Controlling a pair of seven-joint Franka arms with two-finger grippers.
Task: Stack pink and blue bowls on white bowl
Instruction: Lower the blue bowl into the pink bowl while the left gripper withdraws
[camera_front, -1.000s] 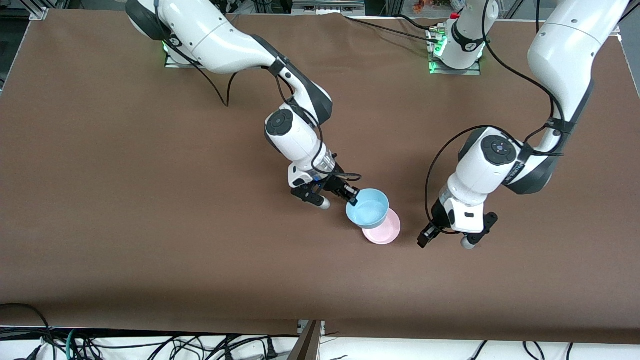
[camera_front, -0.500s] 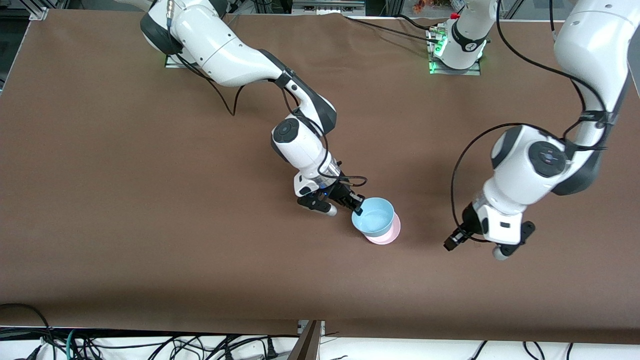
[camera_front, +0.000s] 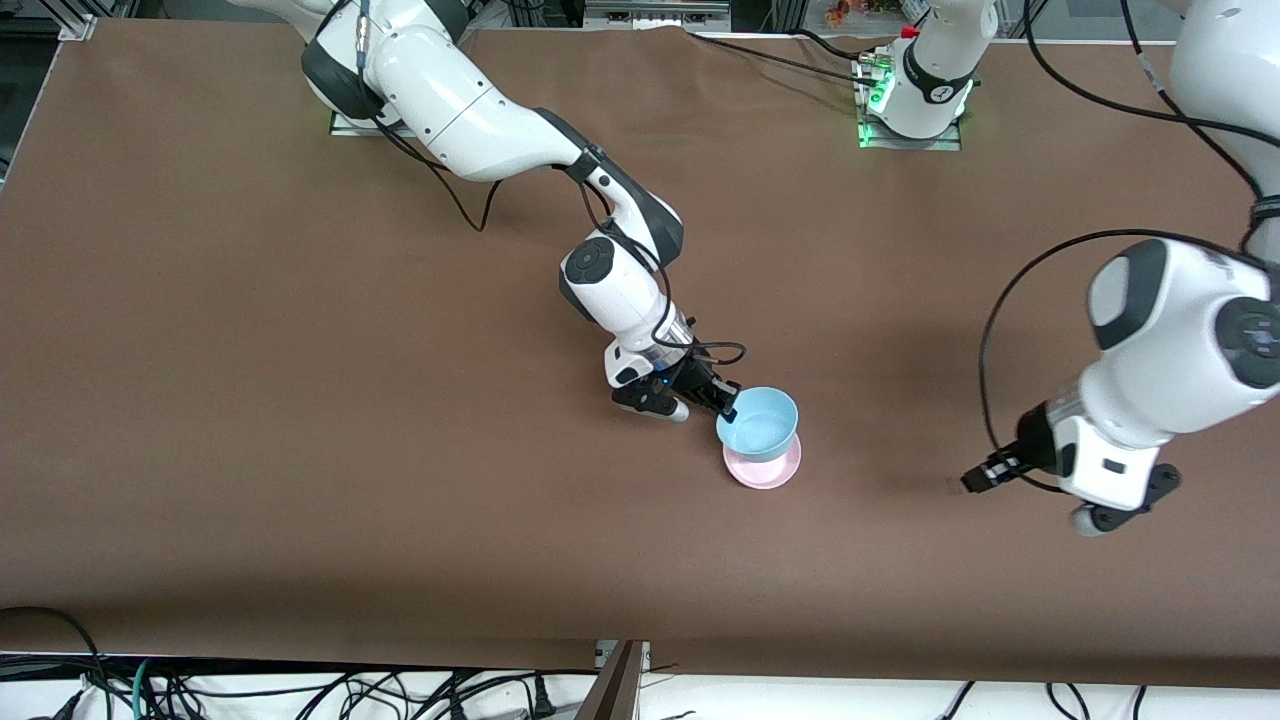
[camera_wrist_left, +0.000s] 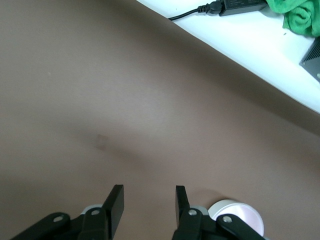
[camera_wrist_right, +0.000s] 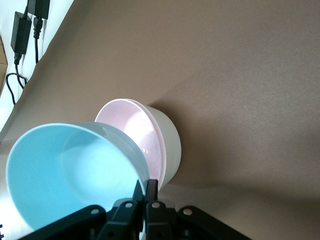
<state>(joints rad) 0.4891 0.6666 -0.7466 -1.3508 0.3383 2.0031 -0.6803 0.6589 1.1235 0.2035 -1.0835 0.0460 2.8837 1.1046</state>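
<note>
My right gripper (camera_front: 728, 408) is shut on the rim of the light blue bowl (camera_front: 760, 425) and holds it tilted, just over the pink bowl (camera_front: 768, 470). In the right wrist view the gripper (camera_wrist_right: 145, 187) pinches the blue bowl's (camera_wrist_right: 65, 175) rim. There the pink bowl (camera_wrist_right: 135, 127) sits nested in the white bowl (camera_wrist_right: 172, 145), which stands on the table. The front view hides the white bowl under the pink one. My left gripper (camera_front: 978, 480) is open and empty over bare table toward the left arm's end. Its open fingers show in the left wrist view (camera_wrist_left: 148, 200).
The brown table (camera_front: 300, 450) spreads wide around the bowls. Its edge nearest the front camera has cables (camera_front: 300, 690) below it. A pale round bowl rim (camera_wrist_left: 235, 217) shows at the edge of the left wrist view.
My right gripper has carried the blue bowl over the pink bowl. My left arm has drawn away from the bowls toward its own end of the table.
</note>
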